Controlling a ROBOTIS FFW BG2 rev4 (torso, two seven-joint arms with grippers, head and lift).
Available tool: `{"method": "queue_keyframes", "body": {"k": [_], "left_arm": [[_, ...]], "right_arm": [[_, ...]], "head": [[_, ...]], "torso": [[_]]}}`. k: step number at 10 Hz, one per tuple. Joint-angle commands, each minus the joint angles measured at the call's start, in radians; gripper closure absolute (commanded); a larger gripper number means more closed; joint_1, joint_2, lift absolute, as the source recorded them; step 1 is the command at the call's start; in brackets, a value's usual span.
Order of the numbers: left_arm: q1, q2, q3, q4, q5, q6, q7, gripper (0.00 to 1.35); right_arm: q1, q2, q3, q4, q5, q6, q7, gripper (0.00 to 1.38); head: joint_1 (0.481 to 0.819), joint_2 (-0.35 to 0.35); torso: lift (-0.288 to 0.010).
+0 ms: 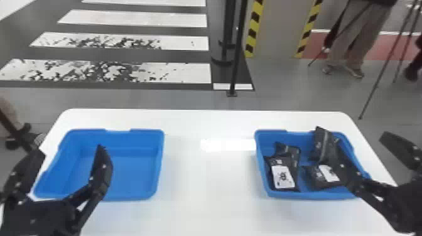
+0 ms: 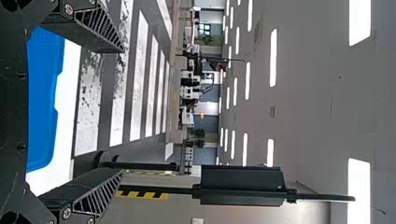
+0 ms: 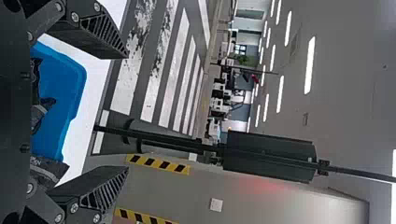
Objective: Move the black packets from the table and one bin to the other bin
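Note:
Both grippers stand open with nothing between their fingers. My left gripper (image 1: 69, 150) is over the left blue bin (image 1: 132, 169), whose bare floor shows; in the left wrist view the fingers of this gripper (image 2: 123, 111) are wide apart. On the right, my right gripper (image 1: 359, 139) is at the right side of the other blue bin (image 1: 311, 196), its inner finger overlapping the packets there. That bin holds several black packets (image 1: 284, 177), one of them leaning up at the back wall (image 1: 323, 146). The right wrist view shows the parted gripper (image 3: 127, 112) and a packet (image 3: 46, 170).
The white table (image 1: 207, 175) runs between the two bins. Beyond its far edge a black post (image 1: 237, 53) stands on the floor, with a striped pillar (image 1: 276, 31) behind and thin tripod legs (image 1: 380, 75) at the right.

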Motion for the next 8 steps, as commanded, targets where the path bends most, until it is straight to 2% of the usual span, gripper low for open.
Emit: {"method": "queue_keyframes", "body": {"k": [1,8], "left_arm": [[-0.001,0.000,0.000,0.000,0.000,-0.003,0.000,0.12],[0.004,0.000,0.000,0.000,-0.002,-0.015,0.000,0.13]], "right_arm": [[0.000,0.000,0.000,0.002,0.000,-0.003,0.000,0.18],[0.005,0.000,0.000,0.005,-0.008,-0.020,0.000,0.18]], "head": [[0.695,-0.054],[0.695,-0.054]], "torso": [[-0.110],[-0.110]]}}
